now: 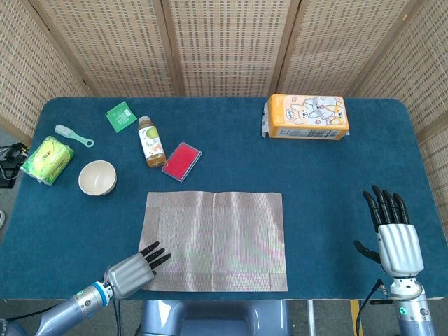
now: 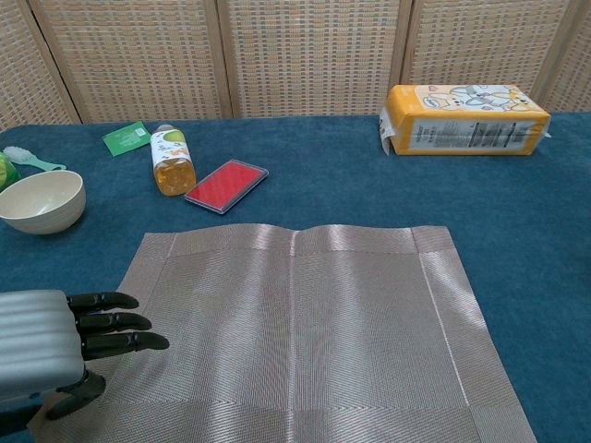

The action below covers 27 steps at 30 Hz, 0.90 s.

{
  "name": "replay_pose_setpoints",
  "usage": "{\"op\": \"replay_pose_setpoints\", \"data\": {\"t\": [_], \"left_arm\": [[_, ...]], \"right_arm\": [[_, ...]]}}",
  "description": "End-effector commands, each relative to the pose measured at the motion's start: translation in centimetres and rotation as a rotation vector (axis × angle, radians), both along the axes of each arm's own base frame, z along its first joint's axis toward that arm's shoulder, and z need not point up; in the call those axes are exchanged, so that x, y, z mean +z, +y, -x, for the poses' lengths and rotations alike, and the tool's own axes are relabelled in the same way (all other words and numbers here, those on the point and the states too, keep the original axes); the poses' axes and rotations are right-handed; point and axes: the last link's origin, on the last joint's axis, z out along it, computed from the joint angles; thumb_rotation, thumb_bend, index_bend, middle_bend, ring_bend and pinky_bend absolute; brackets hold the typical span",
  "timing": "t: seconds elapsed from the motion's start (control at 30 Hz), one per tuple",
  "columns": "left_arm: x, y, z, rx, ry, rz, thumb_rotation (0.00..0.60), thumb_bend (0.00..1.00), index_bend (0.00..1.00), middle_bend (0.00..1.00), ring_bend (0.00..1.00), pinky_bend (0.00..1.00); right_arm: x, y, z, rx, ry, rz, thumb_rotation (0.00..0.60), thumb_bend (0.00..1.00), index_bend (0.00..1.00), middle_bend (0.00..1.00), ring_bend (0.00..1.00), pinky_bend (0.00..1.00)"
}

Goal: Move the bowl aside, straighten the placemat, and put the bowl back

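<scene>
The woven grey placemat [image 1: 214,240] [image 2: 295,332] lies flat and square to the table's near edge. My left hand [image 1: 130,272] [image 2: 55,351] holds the mat's near-left corner. Its dark fingers [image 2: 115,321] are stretched out on top of the mat and its thumb sits at the mat's edge. The cream bowl [image 1: 97,177] [image 2: 41,200] stands upright off the mat, at the left. My right hand [image 1: 393,231] rests open at the table's near right, well away from the mat, holding nothing.
A drink bottle [image 1: 150,141] and a red flat case [image 1: 182,162] lie just beyond the mat. A green packet [image 1: 121,115], a small scoop [image 1: 73,135] and a yellow-green pack [image 1: 47,159] sit at the left. An orange tissue pack [image 1: 306,117] is at the back right.
</scene>
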Motion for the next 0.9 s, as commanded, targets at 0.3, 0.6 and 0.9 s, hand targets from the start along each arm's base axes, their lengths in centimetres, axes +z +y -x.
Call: {"op": "replay_pose_setpoints", "data": {"t": [0.3,0.6,0.9], "left_arm": [[0.7,-0.2,0.0,0.049,0.022,0.014,0.600,0.04,0.14,0.00,0.00,0.00],[2.7,0.8,-0.6,0.140,-0.078,-0.013,0.600,0.00,0.00,0.00,0.00,0.00],[7.3,8.8,1.7,0.352,-0.396,-0.370,0.600,0.00,0.00,0.00,0.00,0.00]], "right_arm": [[0.0,0.1,0.0,0.000,0.000,0.001,0.600,0.00,0.06,0.00,0.00,0.00],[0.0,0.2,-0.1,0.000,0.003,-0.004,0.600,0.00,0.07,0.00,0.00,0.00],[-0.2,0.2,-0.1,-0.002,0.006,-0.012,0.600,0.00,0.07,0.00,0.00,0.00]]}}
